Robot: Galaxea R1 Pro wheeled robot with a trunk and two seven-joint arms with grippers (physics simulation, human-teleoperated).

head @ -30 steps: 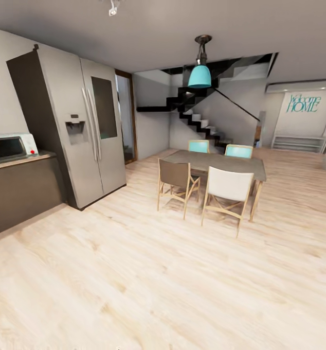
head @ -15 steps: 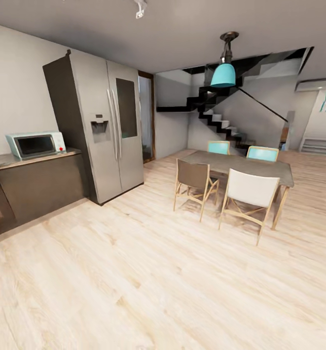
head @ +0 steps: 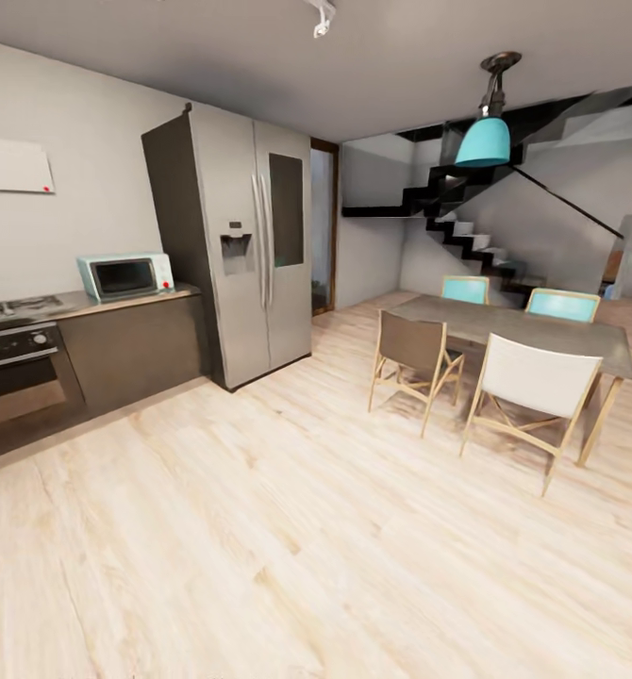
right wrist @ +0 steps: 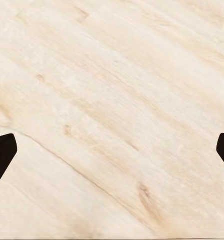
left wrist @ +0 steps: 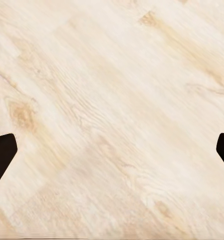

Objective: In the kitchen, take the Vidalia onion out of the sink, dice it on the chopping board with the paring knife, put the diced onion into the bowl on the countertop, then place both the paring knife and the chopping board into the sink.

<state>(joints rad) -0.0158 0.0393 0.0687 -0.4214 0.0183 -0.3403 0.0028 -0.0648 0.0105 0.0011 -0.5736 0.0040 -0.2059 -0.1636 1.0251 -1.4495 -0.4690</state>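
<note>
Presumably en route: left hand (left wrist: pixel 112 150) and right hand (right wrist: pixel 112 150) spread wide, empty, above floor (head: pixel 288 528); onion likely firm, slippery—grip across its middle.

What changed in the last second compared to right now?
The head camera swung left: the fridge, microwave and dining table slid right in view, and the stove came into sight. Nothing was grasped; both grippers remain open over bare floor.
</note>
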